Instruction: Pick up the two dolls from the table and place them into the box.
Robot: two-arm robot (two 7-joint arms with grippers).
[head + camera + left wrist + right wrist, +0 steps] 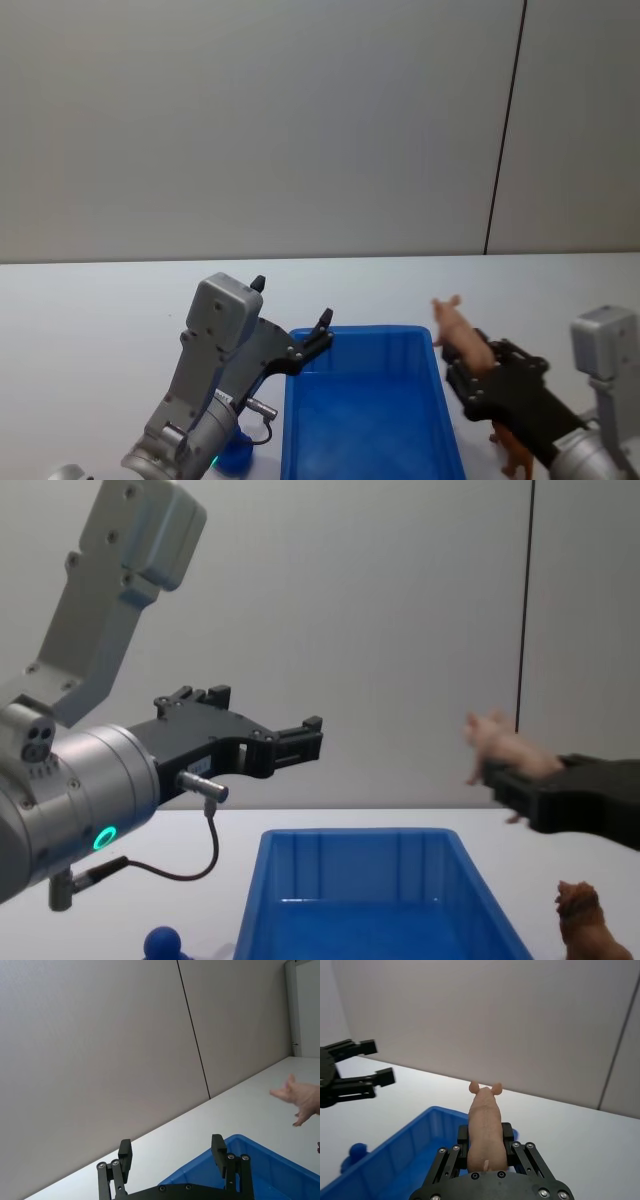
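The rear of the pig [505, 748] is hidden within the right end effector [500, 780]. The lion [583, 920] below it and the blue figure [163, 943] below the left end effector [268, 718] are cropped at the frame edge.

The pig [458, 335] at mid right is pale pink, the box [365, 420] at lower centre plain bright blue, the lion-like doll [585, 920] at lower right brown, the round-headed doll [162, 942] at lower left blue (the left gripper [171, 1146] and right gripper [485, 1132] are black), and the surface [90, 320] white.
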